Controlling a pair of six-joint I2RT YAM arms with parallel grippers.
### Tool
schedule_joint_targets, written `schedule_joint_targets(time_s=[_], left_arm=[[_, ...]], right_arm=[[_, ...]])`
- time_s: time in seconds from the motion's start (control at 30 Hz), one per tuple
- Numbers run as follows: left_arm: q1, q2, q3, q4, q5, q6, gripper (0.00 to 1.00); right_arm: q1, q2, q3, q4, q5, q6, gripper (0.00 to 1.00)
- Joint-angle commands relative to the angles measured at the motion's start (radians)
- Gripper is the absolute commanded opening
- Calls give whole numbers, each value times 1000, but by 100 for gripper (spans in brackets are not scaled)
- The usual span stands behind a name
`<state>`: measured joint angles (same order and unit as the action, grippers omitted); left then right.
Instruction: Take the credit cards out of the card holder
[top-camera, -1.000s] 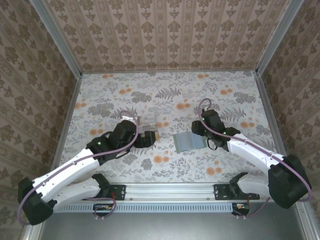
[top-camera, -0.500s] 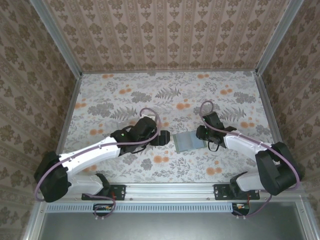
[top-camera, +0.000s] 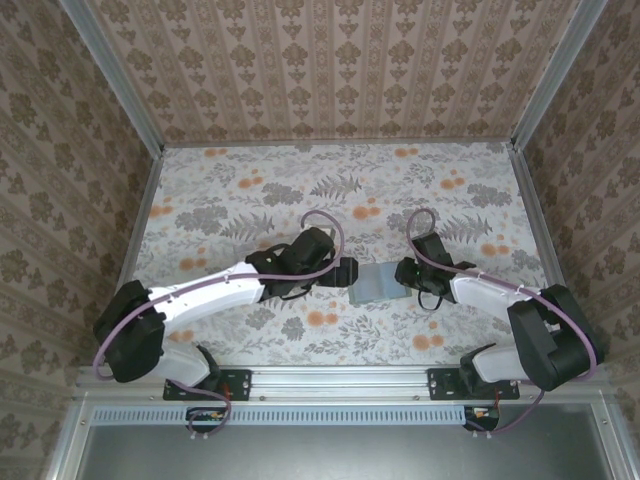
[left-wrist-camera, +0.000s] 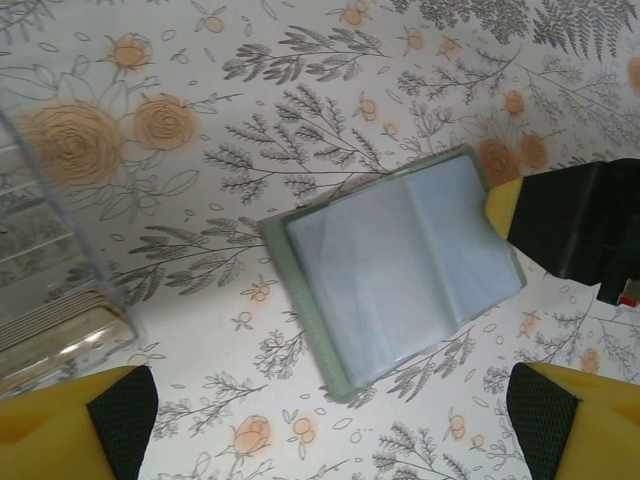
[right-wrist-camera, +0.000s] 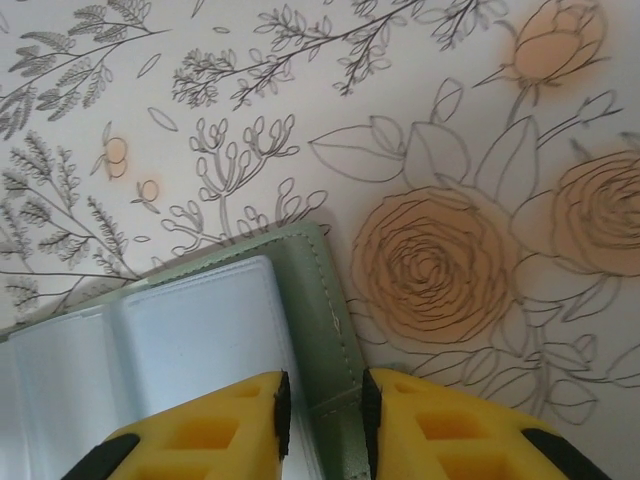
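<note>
The card holder lies open on the flowered table, grey-green outside and blue-grey inside. In the left wrist view the card holder spreads flat with its pockets facing up. My left gripper hovers at its left end, jaws wide open and empty; in its own view that gripper has a finger at each lower corner. My right gripper is part open at the holder's right edge. In the right wrist view this gripper holds its yellow fingers apart over the green flap of the card holder. The credit cards are hidden.
A clear plastic case lies at the left of the left wrist view, with a tan edge showing through it. The right gripper's yellow tip and black body reach in at the holder's far corner. Metal rails and papered walls enclose the table.
My left arm has swung right, away from the clear case, to the holder's left end. My right gripper has come down, partly closing, to the holder's right edge.
</note>
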<state>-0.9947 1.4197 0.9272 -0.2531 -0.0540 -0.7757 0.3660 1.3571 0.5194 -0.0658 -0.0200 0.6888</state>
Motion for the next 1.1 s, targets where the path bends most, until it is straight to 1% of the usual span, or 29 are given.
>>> schedule_joint_targets(time_s=[0.0, 0.13, 0.27, 0.4, 0.5, 0.6, 0.73, 0.8, 0.87, 1.07], left_arm=[[-8, 23, 30, 8, 23, -16, 92], [-6, 51, 25, 33, 25, -22, 89], [-6, 114, 58, 42, 54, -16, 87], [-6, 165, 72, 68, 91, -36, 77], [-11, 188, 78, 75, 98, -58, 77], [-25, 203, 91, 48, 75, -80, 76], [-39, 228, 71, 71, 78, -109, 76], [-38, 251, 67, 86, 87, -118, 74], [-38, 273, 66, 109, 110, -131, 76], [-47, 285, 71, 115, 117, -144, 76]], right_arm=[[26, 27, -40, -6, -88, 57, 29], [88, 18, -39, -10, -61, 83, 29], [105, -1, -36, -28, -53, 90, 29], [105, -50, -42, -64, -39, 94, 29], [105, -98, -47, -97, -10, 88, 30], [105, -121, -59, -99, -5, 82, 31], [105, -88, -65, -68, -25, 81, 31], [105, -62, -64, -50, -37, 84, 31], [106, -39, -58, -44, -50, 86, 31], [106, -56, -64, -53, -44, 92, 31]])
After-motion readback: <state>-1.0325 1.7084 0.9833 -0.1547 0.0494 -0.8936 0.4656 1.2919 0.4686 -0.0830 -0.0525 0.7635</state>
